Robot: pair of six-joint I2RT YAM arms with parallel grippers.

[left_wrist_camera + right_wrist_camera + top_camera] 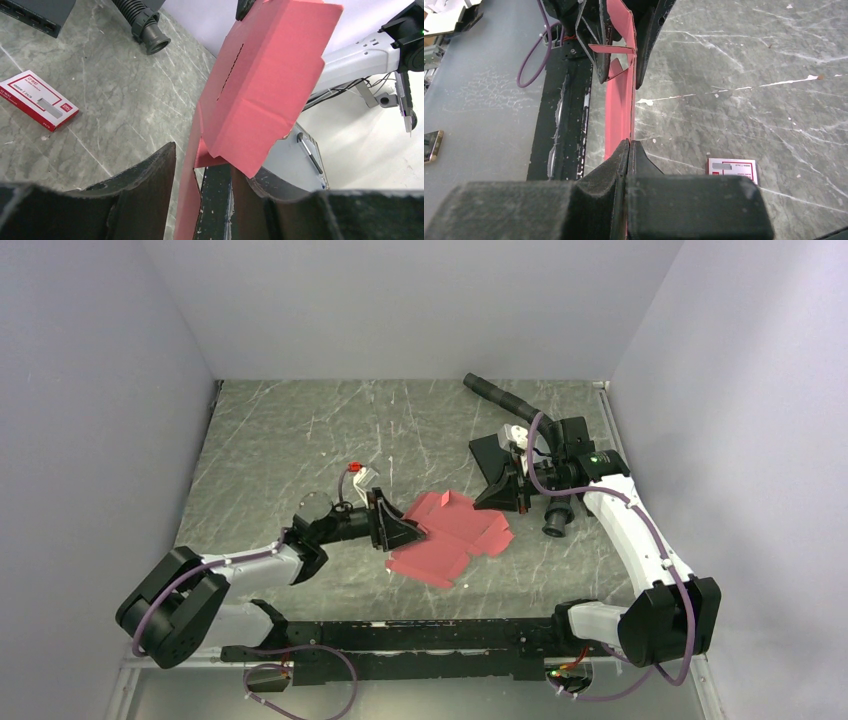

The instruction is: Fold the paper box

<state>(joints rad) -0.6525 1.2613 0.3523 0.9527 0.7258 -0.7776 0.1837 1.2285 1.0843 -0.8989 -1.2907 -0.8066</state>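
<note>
The red-pink paper box (455, 533) is held up partly unfolded above the middle of the table, between my two grippers. My left gripper (400, 530) is at its left edge, jaws open, with a raised panel of the box (265, 85) standing between the fingers and a gap on the right side. My right gripper (503, 498) is at the box's right edge. In the right wrist view its jaws (630, 145) are pressed shut on the thin edge of the box (620, 107). The left gripper (620, 82) shows at the far end of that sheet.
A small red-and-white card (357, 473) lies on the table under the raised box; it shows in both wrist views (37, 100) (732, 170). A black flat pad (490, 450) and a black corrugated hose (500, 395) lie at the back right. A black rail (400, 650) runs along the near edge.
</note>
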